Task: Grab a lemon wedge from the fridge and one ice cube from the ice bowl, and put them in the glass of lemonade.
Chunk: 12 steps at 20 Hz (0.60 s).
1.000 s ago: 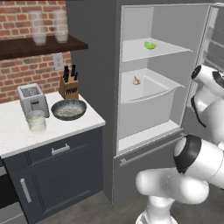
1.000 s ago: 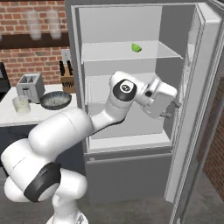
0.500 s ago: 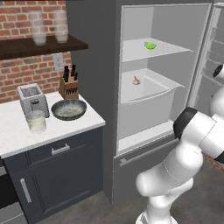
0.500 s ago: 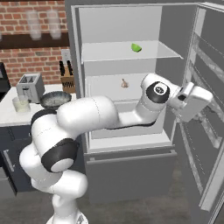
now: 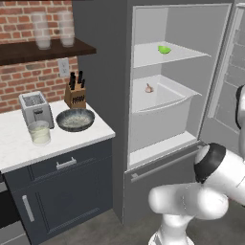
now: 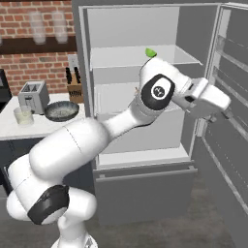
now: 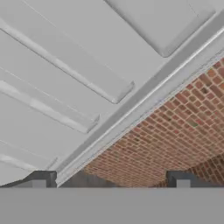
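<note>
Counter [image 5: 86, 139] bears toaster [image 5: 35, 108], ice bowl [image 5: 75, 119], glass of lemonade [image 5: 39, 132]; fridge shelf [image 5: 148, 56], lemon wedge [image 5: 164, 49].

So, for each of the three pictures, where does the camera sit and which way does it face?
Left base view: behind the arm, to its left; faces the open fridge and the counter; white arm at lower right.
Right base view: behind, to the right; faces the fridge; the arm reaches to the fridge door.
Hand view: on the hand, facing the door's inner shelves and a brick wall; the jaws stand open.
Both base views share the lemon wedge, ice bowl, glass of lemonade and toaster.
</note>
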Available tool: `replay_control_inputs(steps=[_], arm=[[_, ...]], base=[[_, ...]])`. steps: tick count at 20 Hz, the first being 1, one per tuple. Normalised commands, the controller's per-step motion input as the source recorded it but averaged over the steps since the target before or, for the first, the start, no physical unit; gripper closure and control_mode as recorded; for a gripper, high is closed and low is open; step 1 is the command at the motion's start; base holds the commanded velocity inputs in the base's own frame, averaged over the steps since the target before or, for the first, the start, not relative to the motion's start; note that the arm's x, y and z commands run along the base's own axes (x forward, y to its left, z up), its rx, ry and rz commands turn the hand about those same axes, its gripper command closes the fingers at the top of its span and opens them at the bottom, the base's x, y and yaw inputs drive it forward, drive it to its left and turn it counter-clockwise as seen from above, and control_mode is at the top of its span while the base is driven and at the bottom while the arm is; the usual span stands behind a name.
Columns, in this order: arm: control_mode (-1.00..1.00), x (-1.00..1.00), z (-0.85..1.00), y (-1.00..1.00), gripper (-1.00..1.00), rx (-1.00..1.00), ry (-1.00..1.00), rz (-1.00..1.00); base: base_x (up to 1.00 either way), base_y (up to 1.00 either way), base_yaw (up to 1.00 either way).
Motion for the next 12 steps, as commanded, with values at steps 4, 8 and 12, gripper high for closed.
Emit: replay_control_inputs(steps=[4, 8, 12], arm=[[-1.0, -0.58, 0.26, 1.0, -1.0, 0.0, -0.36, 0.14], [-1.0, -0.46, 0.07, 1.0, -1.0, 0.11, -0.26, 0.16], [-1.0, -0.32, 0.0, 1.0, -1.0, 0.27, -0.21, 0.18]], base=[[0.0, 0.0, 0.0], [0.0, 0.0, 0.0], [0.0, 0.0, 0.0]])
